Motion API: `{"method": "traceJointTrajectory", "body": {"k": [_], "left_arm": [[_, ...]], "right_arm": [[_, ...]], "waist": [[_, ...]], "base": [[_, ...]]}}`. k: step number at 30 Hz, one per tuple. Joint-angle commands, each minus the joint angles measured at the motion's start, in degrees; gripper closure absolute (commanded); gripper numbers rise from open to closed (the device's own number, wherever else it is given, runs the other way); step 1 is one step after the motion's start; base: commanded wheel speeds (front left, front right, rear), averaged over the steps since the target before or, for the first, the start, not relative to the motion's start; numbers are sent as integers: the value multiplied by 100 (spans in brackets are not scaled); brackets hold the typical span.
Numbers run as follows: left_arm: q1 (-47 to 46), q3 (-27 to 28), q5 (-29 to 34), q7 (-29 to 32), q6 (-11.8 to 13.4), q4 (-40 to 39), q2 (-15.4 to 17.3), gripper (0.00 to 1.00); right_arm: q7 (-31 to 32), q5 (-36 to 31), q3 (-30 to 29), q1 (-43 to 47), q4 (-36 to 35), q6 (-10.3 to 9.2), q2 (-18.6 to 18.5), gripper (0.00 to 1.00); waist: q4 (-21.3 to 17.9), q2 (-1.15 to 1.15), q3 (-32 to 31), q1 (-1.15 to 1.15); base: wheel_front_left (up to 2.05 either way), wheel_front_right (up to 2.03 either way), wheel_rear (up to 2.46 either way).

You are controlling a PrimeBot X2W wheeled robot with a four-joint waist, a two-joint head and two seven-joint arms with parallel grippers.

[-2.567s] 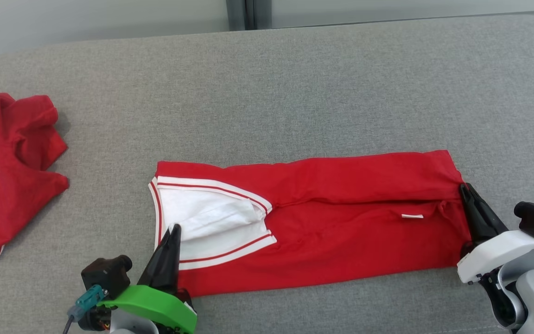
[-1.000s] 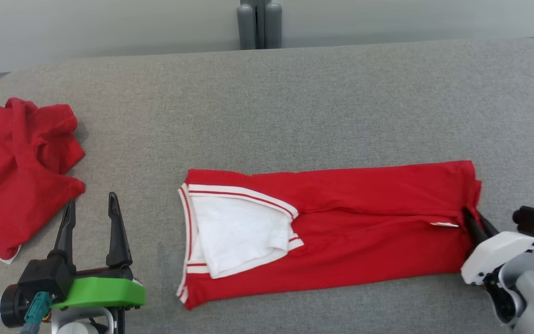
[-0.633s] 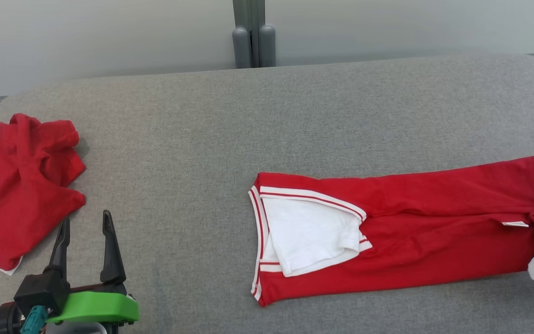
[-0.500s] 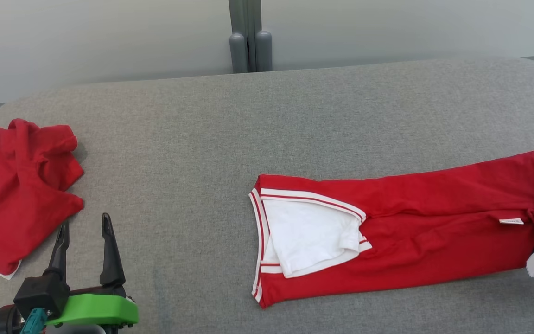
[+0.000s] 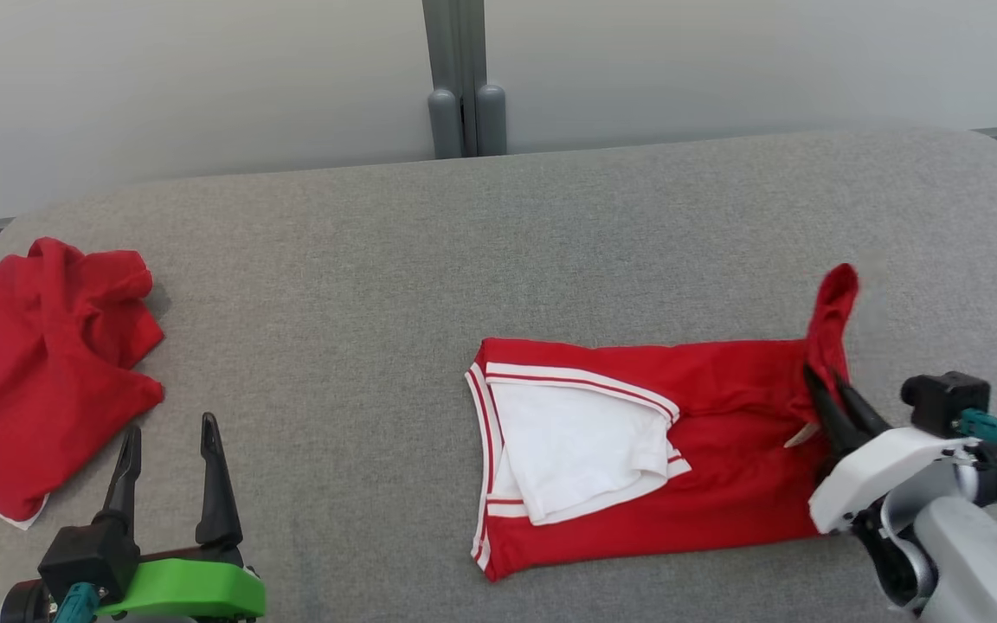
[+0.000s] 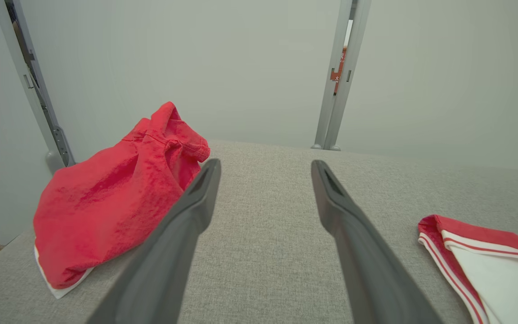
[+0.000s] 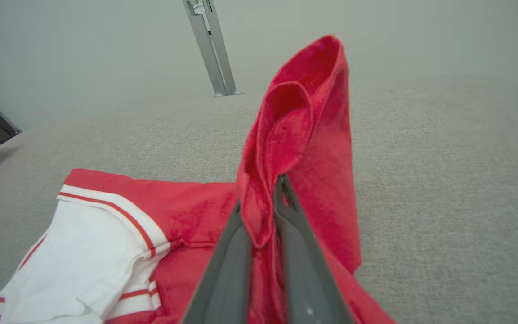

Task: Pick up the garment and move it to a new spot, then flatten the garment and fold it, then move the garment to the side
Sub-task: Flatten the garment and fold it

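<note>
**A:** What's nearest, at the bottom of the head view?

**B:** The left hand (image 5: 170, 426), lower left, over bare counter (image 5: 360, 346). Its two fingers are spread wide with nothing between them.

**A:** And lower right?

**B:** The right hand (image 5: 821, 381). Its fingers are pressed together on the right end of the garment (image 5: 723, 493), pinching a fold of red cloth. In the right wrist view that cloth rises from between the fingers into an upright peak.

**A:** Where's the rest of the garment?

**B:** Flat on the counter, right of centre in the lower half of the head view, folded into a band running left to right. Its left end shows a white panel (image 5: 576, 450) edged with red-and-white stripes. A small white label (image 5: 797, 435) sits just beside the right hand.

**A:** Anything else on the counter?

**B:** A red heap (image 5: 40, 372) at the left edge, crumpled, with a bit of white at its lower corner. It lies well apart from the garment and near the left hand, up and to the left of it, not touching.

**A:** And farther back?

**B:** The counter's rounded far edge, then a grey post (image 5: 461, 78) at top centre against a pale wall (image 5: 161, 78).
</note>
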Motion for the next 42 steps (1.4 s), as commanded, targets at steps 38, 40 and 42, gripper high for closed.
{"method": "traceJointTrajectory", "body": {"k": [38,40,42], "left_arm": [[-94,-340,-148,-17,75,175,7,0],[-78,-308,-132,-17,71,168,7,0],[-72,-282,-110,-17,56,161,7,0]], "right_arm": [[-8,292,1285,-910,395,-8,1193,0],[-7,132,975,-766,117,-8,980,0],[-6,-17,656,-613,-152,-8,784,0]], "waist": [[474,0,50,0],[412,0,31,0],[355,0,13,0]], "base": [[0,0,0],[0,0,0],[0,0,0]]}}
